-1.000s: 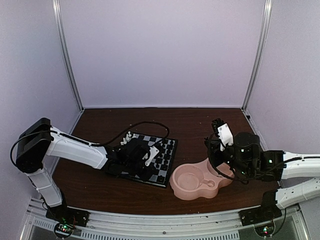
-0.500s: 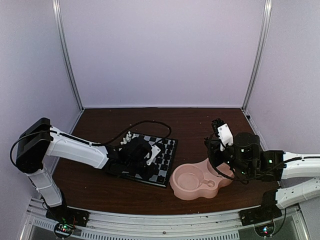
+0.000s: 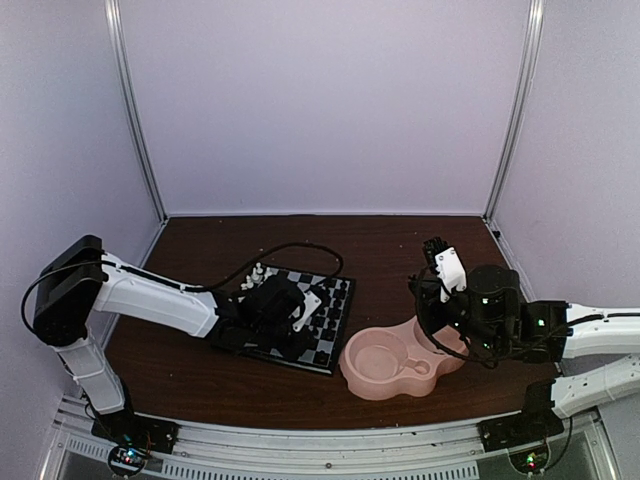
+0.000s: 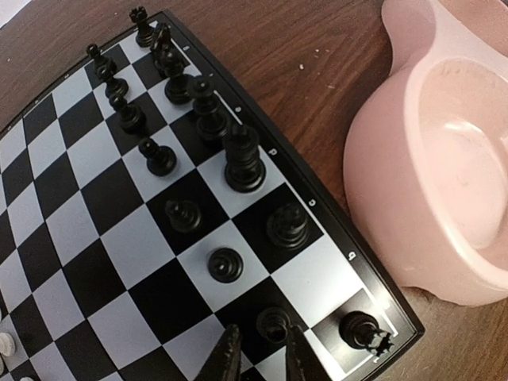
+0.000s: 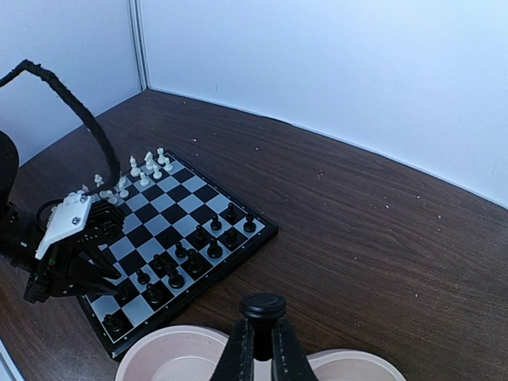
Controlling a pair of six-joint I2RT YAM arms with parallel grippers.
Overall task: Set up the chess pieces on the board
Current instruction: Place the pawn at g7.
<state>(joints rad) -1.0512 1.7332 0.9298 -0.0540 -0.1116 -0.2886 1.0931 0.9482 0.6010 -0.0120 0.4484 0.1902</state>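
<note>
The board (image 4: 95,238) lies left of centre on the table and also shows in the top view (image 3: 335,345). Several black chess pieces stand along its near right edge (image 4: 242,159). White chess pieces (image 5: 147,167) stand at its far side. My left gripper (image 4: 262,357) is low over the board's near corner, its fingers slightly apart. A black pawn (image 4: 274,324) stands on a dark square right at the fingertips. My right gripper (image 5: 260,341) is shut on a black round-topped chess piece (image 5: 263,305), held above the pink dish.
A pink double-bowl dish (image 3: 360,375) sits right of the board, close to its edge, and also shows in the left wrist view (image 4: 381,175). A black cable (image 3: 290,250) loops over the board's far side. Pale walls enclose the table.
My left gripper has shifted only slightly over the board's near corner. The right arm has stayed still with its piece.
</note>
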